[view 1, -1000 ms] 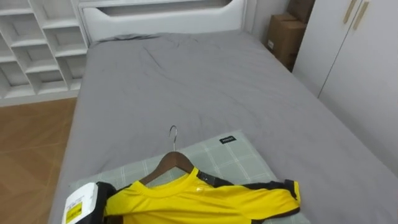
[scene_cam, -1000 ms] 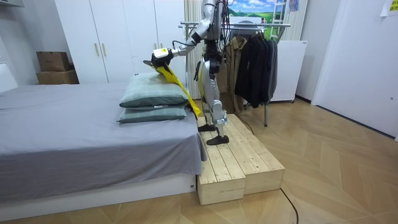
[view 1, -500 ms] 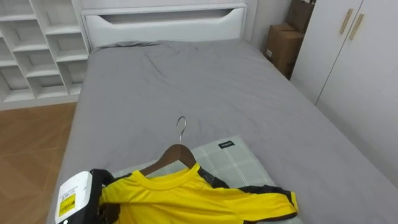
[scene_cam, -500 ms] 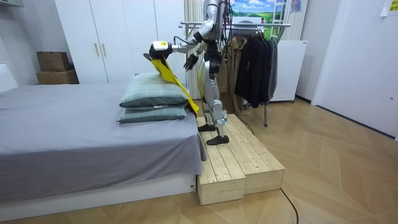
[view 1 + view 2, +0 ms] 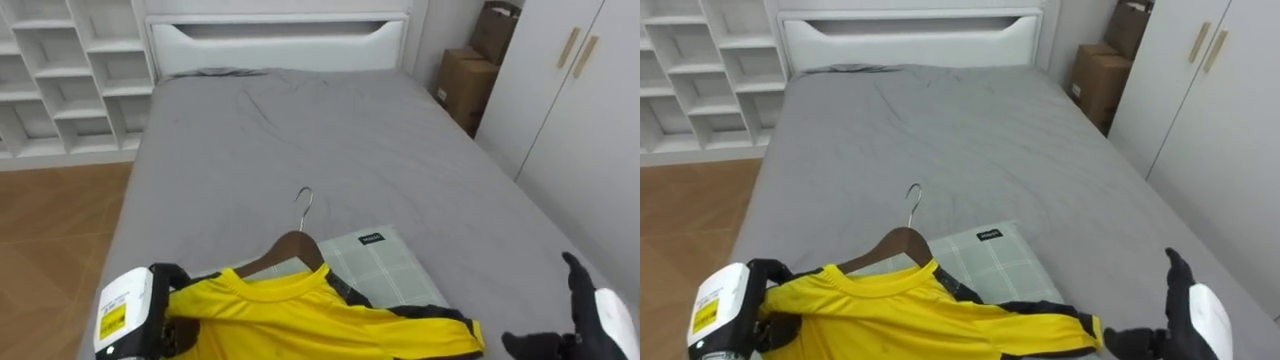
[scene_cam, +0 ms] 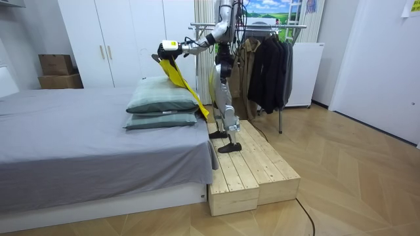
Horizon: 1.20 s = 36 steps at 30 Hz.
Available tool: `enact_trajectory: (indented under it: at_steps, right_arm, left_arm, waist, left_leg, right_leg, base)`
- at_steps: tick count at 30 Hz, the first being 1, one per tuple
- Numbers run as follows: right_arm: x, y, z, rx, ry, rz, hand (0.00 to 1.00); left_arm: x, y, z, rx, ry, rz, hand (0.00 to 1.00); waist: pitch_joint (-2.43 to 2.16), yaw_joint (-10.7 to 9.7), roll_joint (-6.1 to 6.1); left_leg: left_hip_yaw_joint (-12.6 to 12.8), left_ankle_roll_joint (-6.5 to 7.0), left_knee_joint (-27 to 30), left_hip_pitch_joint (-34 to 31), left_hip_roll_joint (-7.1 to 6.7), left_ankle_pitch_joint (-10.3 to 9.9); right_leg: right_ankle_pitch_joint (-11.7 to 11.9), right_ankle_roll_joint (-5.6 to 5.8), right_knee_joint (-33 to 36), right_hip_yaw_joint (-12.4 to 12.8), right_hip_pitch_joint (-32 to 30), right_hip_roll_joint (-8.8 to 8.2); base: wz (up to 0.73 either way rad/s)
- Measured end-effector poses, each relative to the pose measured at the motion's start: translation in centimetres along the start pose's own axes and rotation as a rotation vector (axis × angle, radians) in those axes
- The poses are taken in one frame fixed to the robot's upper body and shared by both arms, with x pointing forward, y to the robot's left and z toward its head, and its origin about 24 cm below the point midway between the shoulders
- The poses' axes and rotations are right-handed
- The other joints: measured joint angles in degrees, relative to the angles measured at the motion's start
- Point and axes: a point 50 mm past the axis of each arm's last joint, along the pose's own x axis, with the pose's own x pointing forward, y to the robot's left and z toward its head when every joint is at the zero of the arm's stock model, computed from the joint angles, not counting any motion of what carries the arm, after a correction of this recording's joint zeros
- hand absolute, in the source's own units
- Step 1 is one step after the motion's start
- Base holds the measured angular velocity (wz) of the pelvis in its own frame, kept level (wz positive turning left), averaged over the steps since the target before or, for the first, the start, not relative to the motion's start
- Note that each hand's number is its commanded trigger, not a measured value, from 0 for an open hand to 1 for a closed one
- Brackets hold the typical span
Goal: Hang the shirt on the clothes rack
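Robot standing on a wooden platform (image 6: 252, 167) at the foot end of a grey bed (image 5: 330, 140), holding a yellow shirt (image 5: 300, 320) over a stack of green checked pillows (image 5: 385, 265). The left hand (image 5: 168, 305), at seven o'clock in the left eye view, has its fingers curled into the shirt's shoulder. The right hand (image 5: 588, 318), at five o'clock, is spread and empty, thumb apart from straight fingers.

The shirt sits on a wooden hanger (image 5: 296, 248) whose metal hook (image 5: 304, 205) points toward twelve o'clock. In the room view the garment trails down from the raised hand past the pillows toward the platform edge.

The likeliest trouble is the hanger. With the grip on one shoulder alone, it may tip and slide out of the collar. The trailing cloth could also drag on the pillows. The clothes rack (image 6: 275, 26), hung with dark coats (image 6: 269, 65), stands at the robot's back, at three o'clock from it in the room view. Reaching it appears to call for a turn on a narrow raised step, where a misplaced foot could cost balance.

A small dark label (image 5: 371, 238) on the top pillow carries pale print too small to read. No other writing is legible.
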Motion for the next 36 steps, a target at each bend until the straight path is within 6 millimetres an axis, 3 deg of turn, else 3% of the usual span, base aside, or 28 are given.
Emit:
enact_trajectory:
  at_steps: [12, 17, 21, 27, 36]
  right_arm:
    - [0.1, -0.6, 3.7, -0.124, -0.215, -0.065, 0.00]
    - [0.4, 0.1, 5.5, -0.121, -0.281, -0.027, 0.00]
    - [0.3, 0.6, 5.7, -0.109, -0.283, 0.023, 0.00]
    - [-0.2, 2.5, 6.7, -0.055, -0.301, 0.169, 0.00]
    - [-1.0, 5.9, 6.4, 0.232, -0.161, 0.510, 0.00]
  left_arm:
    - [0.4, 0.2, 0.9, -0.007, -0.009, -0.013, 1.00]
    - [0.6, 0.3, 1.5, -0.020, -0.033, -0.037, 1.00]
    - [0.7, 0.4, 2.0, -0.029, -0.044, -0.043, 1.00]
    - [0.8, 0.5, 2.4, -0.038, -0.060, -0.035, 1.00]
    - [1.2, 0.5, 3.7, -0.058, -0.097, -0.019, 1.00]
  waist:
    - [0.16, 0.41, 0.04]
    - [0.31, 1.66, -0.19]
    - [0.66, 3.05, -0.60]
    - [0.82, 3.47, -0.62]
    - [0.95, 3.74, -0.43]
  left_leg:
    - [-0.03, -0.01, -0.10, -0.06, 0.00, -0.01]
    - [0.16, -0.01, -0.13, 0.05, 0.02, 0.00]
    - [-0.14, -0.01, -0.13, -0.16, 0.02, -0.01]
    - [-0.41, 0.00, -0.10, -0.88, 0.01, -0.03]
    - [-0.89, 0.00, -0.10, -1.33, 0.01, -0.03]
  right_leg:
    - [-0.01, 0.01, 0.06, 0.11, -0.14, 0.04]
    - [-0.01, 0.01, 0.04, 0.11, 0.00, 0.06]
    - [-0.01, 0.01, -0.07, 0.02, 0.00, 0.01]
    - [-0.01, 0.02, -0.17, -0.46, -0.33, -0.08]
    - [-0.04, 0.06, -0.40, -0.72, -0.50, -0.19]
  base:
    - [0.00]
    - [0.00]
    - [0.00]
    - [0.03]
    - [0.01]
